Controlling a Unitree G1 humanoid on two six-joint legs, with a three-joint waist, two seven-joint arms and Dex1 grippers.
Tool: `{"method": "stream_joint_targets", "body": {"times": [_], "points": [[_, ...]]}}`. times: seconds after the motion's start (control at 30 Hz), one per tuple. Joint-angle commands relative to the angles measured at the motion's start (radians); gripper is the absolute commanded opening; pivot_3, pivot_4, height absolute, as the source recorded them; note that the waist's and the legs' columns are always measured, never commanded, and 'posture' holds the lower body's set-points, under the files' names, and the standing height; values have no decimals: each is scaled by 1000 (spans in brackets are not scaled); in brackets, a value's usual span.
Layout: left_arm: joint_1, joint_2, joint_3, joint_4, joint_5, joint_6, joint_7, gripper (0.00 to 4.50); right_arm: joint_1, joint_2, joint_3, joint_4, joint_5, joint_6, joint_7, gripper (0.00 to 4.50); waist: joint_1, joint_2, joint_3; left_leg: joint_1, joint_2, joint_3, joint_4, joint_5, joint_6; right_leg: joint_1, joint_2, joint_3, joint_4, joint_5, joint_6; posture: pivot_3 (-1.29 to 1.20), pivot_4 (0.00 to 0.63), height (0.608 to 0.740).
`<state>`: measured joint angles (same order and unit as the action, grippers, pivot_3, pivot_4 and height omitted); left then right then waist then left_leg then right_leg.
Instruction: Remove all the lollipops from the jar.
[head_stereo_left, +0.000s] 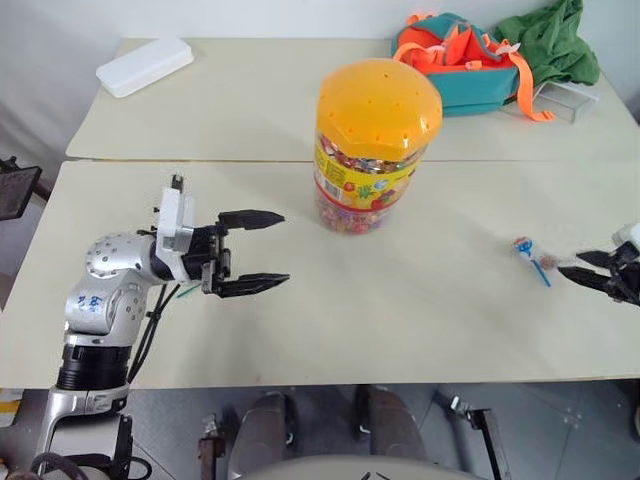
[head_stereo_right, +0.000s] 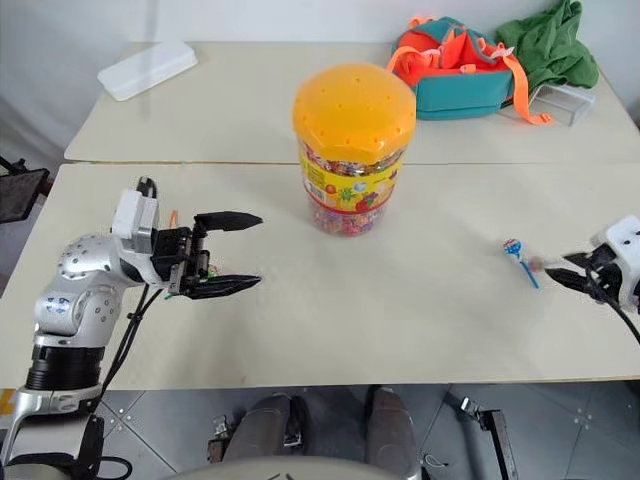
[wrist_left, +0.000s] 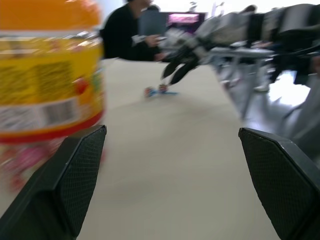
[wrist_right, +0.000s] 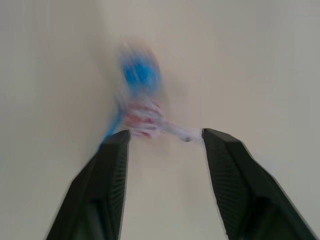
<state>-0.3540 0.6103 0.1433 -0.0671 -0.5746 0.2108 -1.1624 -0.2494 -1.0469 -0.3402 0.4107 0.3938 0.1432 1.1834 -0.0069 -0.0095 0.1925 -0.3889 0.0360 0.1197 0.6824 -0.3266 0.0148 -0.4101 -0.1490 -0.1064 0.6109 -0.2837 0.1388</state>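
The jar (head_stereo_left: 375, 150), a clear tub with a domed orange lid and a colourful label, stands upright mid-table with candy inside. Two lollipops lie on the table at the right: a blue-wrapped one (head_stereo_left: 523, 245) and a red-and-white one (wrist_right: 142, 117). My right gripper (head_stereo_left: 590, 268) is open just to the right of them, its fingers low over the table, with the red-and-white one's stick end near its fingertips and nothing gripped. My left gripper (head_stereo_left: 283, 248) is open to the left of the jar, pointing toward it and apart from it.
At the back, on a second table, lie a white flat box (head_stereo_left: 145, 66), a teal-and-orange bag (head_stereo_left: 460, 60), a green cloth (head_stereo_left: 550, 40) and a clear box (head_stereo_left: 565, 100). A person (wrist_left: 125, 32) shows in the left wrist view's background.
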Motion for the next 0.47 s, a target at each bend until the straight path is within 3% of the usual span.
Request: {"method": "stream_joint_targets", "body": {"times": [0.03,0.13,0.47], "points": [[73,36,80,-34,73,-42,110,4500,9,55,-31,-270,148,-8,88,3412,-1,0,0,1,1,0,0,0,0,0,0,0,1,0,0,0,150,740],[190,57,133,-76,107,-61,162,4500,22,129,77,-430,162,-39,145,4430,4,-1,0,1,1,-1,0,0,-1,0,0,0,1,0,0,0,150,740],[455,17,203,-221,164,-109,310,4500,-60,317,227,-251,4,-379,187,4493,27,-2,-1,0,-1,0,2,-3,1,1,-2,-1,0,0,0,0,150,740]]}}
